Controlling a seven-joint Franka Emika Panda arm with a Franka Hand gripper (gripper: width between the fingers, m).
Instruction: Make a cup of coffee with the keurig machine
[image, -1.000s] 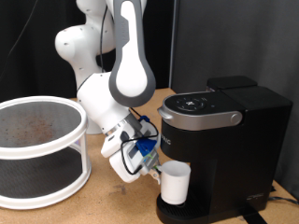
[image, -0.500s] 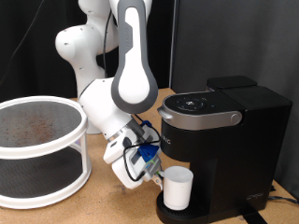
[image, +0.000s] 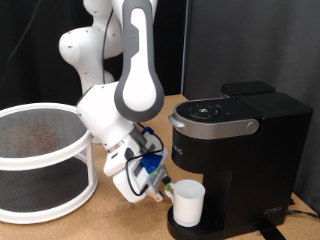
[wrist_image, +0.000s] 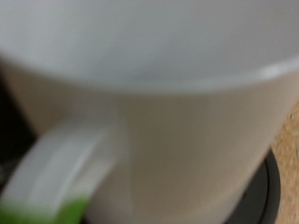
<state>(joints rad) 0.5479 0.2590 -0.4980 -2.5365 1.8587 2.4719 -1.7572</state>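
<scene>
The white cup (image: 189, 203) stands upright on the round drip tray, under the spout of the black keurig machine (image: 240, 150). The machine's lid is down. My gripper (image: 163, 187) is just to the exterior view's left of the cup, low over the table, with its fingertips close to the cup's side. The exterior view does not show whether they touch. In the wrist view the cup (wrist_image: 177, 121) fills the picture very close up and blurred. Its handle (wrist_image: 56, 163) shows, with a bit of green below it.
A white two-tier round rack (image: 40, 160) stands at the exterior view's left on the wooden table (image: 110, 220). The robot's arm (image: 135, 70) rises between the rack and the machine. A black curtain forms the background.
The cup has come down slightly onto the drip tray. My hand has swung a little to the exterior view's left and lower, away from the machine.
</scene>
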